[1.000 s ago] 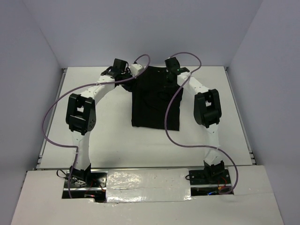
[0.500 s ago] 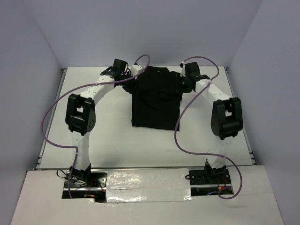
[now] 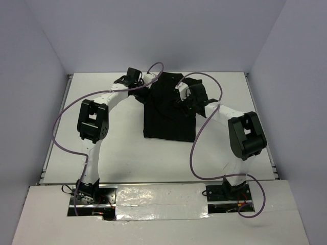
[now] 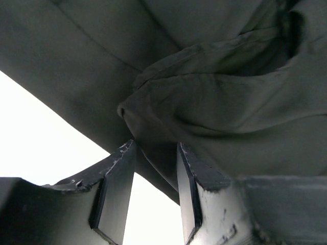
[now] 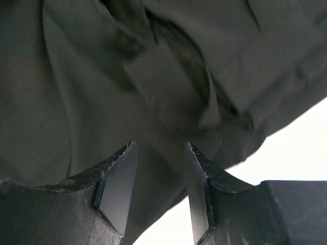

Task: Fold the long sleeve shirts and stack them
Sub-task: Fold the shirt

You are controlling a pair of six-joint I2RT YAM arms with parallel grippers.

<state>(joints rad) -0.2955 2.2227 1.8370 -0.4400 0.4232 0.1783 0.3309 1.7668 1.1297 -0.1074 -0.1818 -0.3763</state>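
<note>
Black cloth on white: the black shirt point(image 3: 166, 120), laid out as a rough upright rectangle on the table point(image 3: 117, 143), a little toward 12 o'clock from the table's middle. Near hem at 6 o'clock straight and flat; far part toward 12 o'clock rumpled and bunched under the two wrists.

Left gripper point(image 3: 144, 88) down at the shirt's 11 o'clock corner, touching the cloth. Seen from the left wrist: fingers point(image 4: 116, 189) part open, a thick fold of the dark fabric running down between the tips, not yet pinched. Bare table bright at 8 o'clock of that view, more shirt heaped in creases from 12 to 3 o'clock.

Right gripper point(image 3: 183, 100) over the shirt toward 1 o'clock, just inside the right edge. Seen from the right wrist: fingers point(image 5: 198, 194) likewise part open, with cloth beyond the tips, nothing gripped. Picture somewhat blurred, the exact layer beyond the tips not to be told. Pale table only at 4 o'clock of that view.

Both arms arched in from the bases at 6 o'clock, elbows out toward 9 and 3 o'clock. Purple cables point(image 3: 61, 122) looped loosely beside each arm, the right one hanging over the shirt's 5 o'clock corner.
</note>
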